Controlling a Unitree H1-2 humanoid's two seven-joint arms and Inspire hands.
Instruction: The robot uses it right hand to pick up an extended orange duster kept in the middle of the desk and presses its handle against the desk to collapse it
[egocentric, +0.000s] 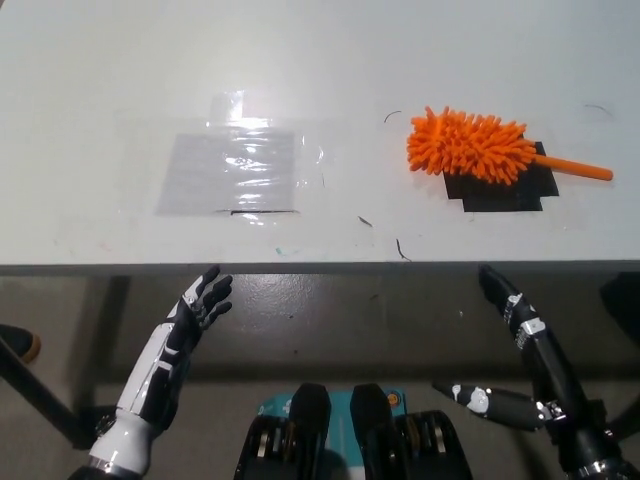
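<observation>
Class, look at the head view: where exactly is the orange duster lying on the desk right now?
The orange duster lies on the right side of the white desk, its fluffy head partly over a black patch, handle pointing right, well right of the clear plastic sheet.

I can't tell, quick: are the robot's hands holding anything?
Left hand: open, holding nothing, below the desk edge.
Right hand: open, holding nothing; the orange duster lies untouched.
</observation>
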